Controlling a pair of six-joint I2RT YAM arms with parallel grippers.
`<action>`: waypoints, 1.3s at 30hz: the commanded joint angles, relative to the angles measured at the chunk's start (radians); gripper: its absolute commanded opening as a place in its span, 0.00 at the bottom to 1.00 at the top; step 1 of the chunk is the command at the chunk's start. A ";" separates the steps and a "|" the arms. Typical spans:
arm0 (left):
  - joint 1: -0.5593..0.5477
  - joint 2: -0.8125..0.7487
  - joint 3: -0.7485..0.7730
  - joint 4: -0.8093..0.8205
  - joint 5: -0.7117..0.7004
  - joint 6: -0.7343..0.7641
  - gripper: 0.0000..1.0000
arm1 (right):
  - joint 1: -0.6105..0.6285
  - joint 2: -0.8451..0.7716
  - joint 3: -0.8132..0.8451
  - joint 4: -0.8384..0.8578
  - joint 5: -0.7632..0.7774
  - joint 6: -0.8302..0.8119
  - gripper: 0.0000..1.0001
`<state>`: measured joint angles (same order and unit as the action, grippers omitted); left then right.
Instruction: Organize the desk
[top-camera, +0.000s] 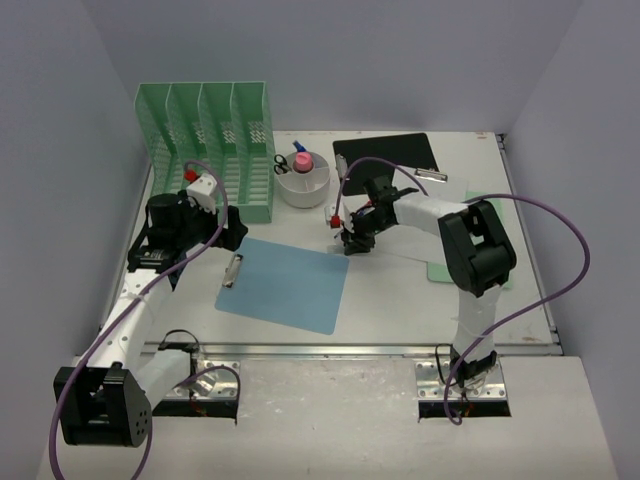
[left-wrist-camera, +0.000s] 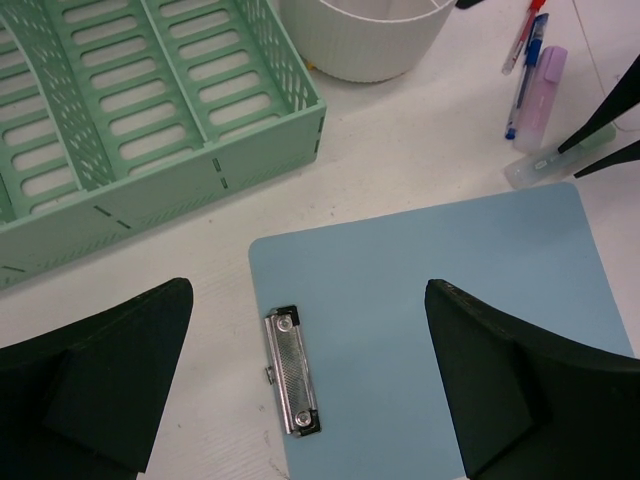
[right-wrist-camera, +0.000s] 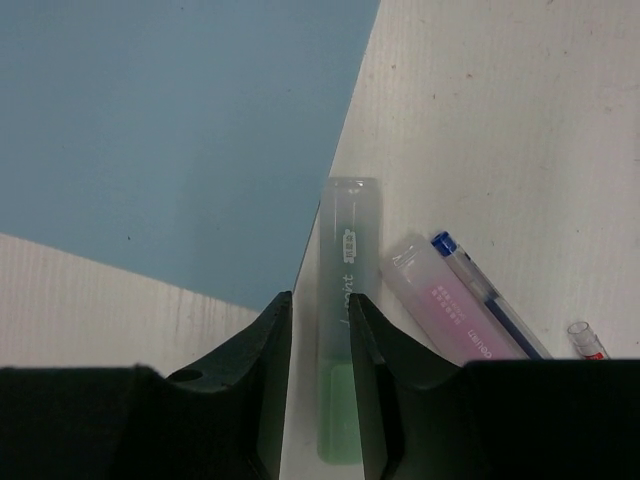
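Right gripper (right-wrist-camera: 320, 330) has its two fingers still part open around a green marker (right-wrist-camera: 345, 330), ready to close on it; a pink marker (right-wrist-camera: 450, 310) lies just beside. Left gripper (left-wrist-camera: 310, 390) hangs wide open over the blue clipboard (left-wrist-camera: 440, 300), near the green rack (left-wrist-camera: 150, 120)

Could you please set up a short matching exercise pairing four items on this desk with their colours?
Things:
1. clipboard
2. file rack
3. round pen holder
4. mat at the far edge

Colours:
A. mint green
B. black
C. light blue
D. white

Pairs: 1-C, 2-A, 3-D, 4-B
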<state>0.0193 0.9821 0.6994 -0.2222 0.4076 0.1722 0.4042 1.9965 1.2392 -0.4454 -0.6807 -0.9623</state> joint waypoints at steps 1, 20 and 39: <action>-0.010 -0.017 0.029 0.035 0.004 0.018 1.00 | 0.007 0.015 0.034 0.004 0.023 0.007 0.31; -0.010 -0.016 0.029 0.038 0.002 0.018 1.00 | 0.048 0.053 0.039 0.031 0.125 -0.021 0.33; -0.266 -0.152 0.035 0.017 0.195 0.838 0.95 | 0.024 -0.165 0.158 -0.188 0.033 1.092 0.01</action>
<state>-0.1642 0.8398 0.7170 -0.2085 0.5243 0.6872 0.4332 1.8637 1.3773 -0.5674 -0.6319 -0.2245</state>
